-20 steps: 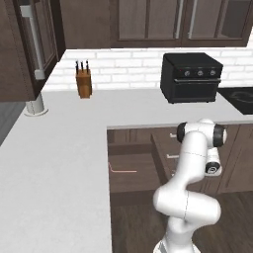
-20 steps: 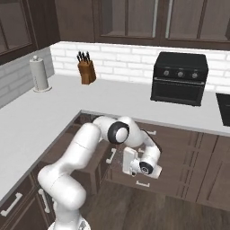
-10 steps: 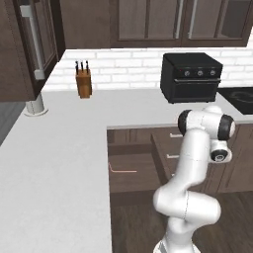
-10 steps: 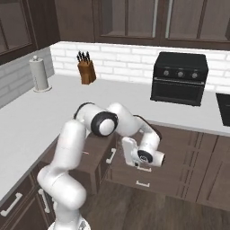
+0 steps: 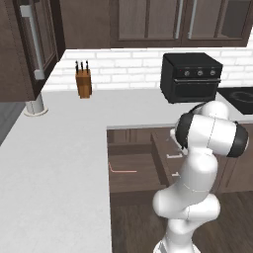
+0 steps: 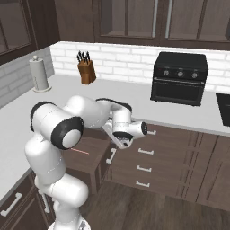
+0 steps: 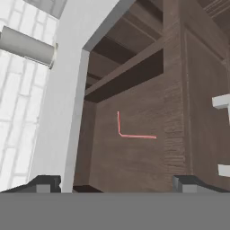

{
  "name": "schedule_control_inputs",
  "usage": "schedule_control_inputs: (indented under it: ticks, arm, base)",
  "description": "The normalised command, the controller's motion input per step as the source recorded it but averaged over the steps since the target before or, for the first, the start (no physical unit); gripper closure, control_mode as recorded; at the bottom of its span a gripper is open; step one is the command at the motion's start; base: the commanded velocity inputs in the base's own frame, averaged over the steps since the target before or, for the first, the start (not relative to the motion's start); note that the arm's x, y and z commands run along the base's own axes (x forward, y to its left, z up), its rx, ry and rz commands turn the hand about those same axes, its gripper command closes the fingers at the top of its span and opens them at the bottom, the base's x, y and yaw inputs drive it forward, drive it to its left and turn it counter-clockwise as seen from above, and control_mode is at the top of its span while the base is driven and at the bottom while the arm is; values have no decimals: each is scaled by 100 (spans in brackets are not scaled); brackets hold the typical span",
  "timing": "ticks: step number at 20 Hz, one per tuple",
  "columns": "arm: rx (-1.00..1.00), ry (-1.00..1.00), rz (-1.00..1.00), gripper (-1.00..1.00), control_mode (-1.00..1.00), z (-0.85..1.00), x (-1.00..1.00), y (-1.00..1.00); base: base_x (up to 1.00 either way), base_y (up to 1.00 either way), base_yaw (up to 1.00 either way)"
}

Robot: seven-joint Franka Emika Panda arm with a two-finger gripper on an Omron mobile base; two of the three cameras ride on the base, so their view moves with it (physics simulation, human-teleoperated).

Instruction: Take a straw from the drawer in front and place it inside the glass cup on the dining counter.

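**Open drawer, straw inside, gripper empty**

Gripper [image 7: 116, 183]: fingers spread wide, nothing between them; tips [image 7: 44, 183] seen at the lower edge of the hand view, aimed into the drawer. In the right base view, carried at the end of the white arm [image 6: 76, 117], in front of the cabinet fronts and just past the pulled-out drawer's handle [image 6: 110, 155].

Drawer [image 7: 134, 148]: dark brown wood, pulled out, interior exposed straight ahead of the fingers (same drawer at [image 5: 129, 173] and [image 6: 85, 155]).

Straw [image 7: 130, 130]: thin, pinkish-red, bent in an L, lying flat on the drawer floor; ahead of the gripper and roughly centred between the two tips, well apart from both. Also visible as a thin line at [image 5: 121, 170] and, partly behind the arm, at [image 6: 81, 151].

Worktop [image 5: 54, 158]: white, L-shaped, its edge running beside the drawer, to the left of the gripper in the hand view.

Paper towel roll [image 7: 28, 46]: grey cylinder on the worktop, far ahead and left of the fingers (upright at [image 6: 39, 74]).

Knife block [image 6: 86, 71]: brown, dark handles up, on the worktop against the white brick wall, beyond the gripper.

Small oven [image 6: 180, 77]: black, three knobs, on the worktop, beyond the gripper.

Neighbouring drawers [image 6: 152, 155]: closed, pale handles, beside the gripper.
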Motion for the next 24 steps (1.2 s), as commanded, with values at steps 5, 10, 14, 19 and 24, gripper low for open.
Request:
schedule_control_inputs:
  ticks: [5, 10, 14, 19, 24]
  arm:
    - [-27, 25, 1, -100, -100, 18, 15, 69]
    - [-21, 30, 3, -100, -100, 0, 29, 62]
    - [-17, 23, 1, -100, -100, -6, 19, 39]
    - [-13, 18, 0, -100, -100, -34, 19, 6]
    - [-12, 6, 0, -100, -100, -47, 6, 0]
  base:
    - [0, 0, 0]
    - [0, 0, 0]
    - [0, 0, 0]
    - [0, 0, 0]
    - [0, 0, 0]
